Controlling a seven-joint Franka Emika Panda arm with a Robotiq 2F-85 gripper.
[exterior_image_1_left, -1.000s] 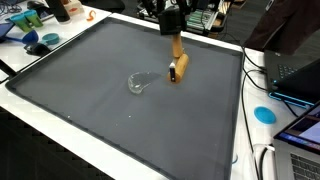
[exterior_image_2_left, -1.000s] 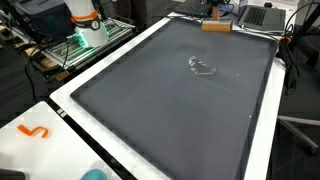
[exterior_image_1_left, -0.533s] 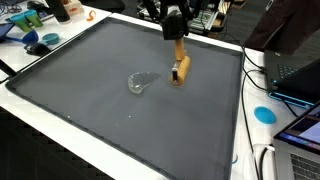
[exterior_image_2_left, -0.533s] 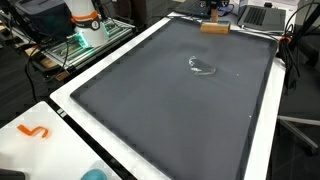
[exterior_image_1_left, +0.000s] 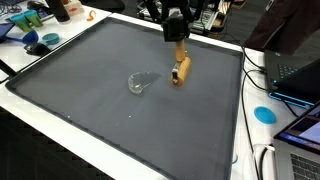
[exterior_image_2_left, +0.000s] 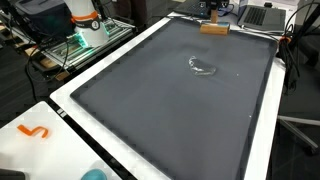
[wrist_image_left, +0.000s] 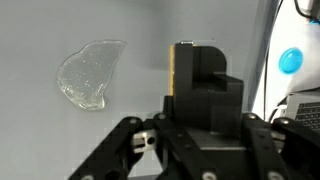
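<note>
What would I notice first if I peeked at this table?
A black gripper holds a tan roller by its upright handle over a big dark mat, toward its far side in an exterior view. Close beside the roller, a small clear scrap lies on the mat.

No text, label, brand or number can be read

A dark grey mat (exterior_image_1_left: 80, 95) covers a white table (exterior_image_1_left: 50, 108). A small clear plastic piece (exterior_image_1_left: 137, 83) lies near the frame's centre.
</note>
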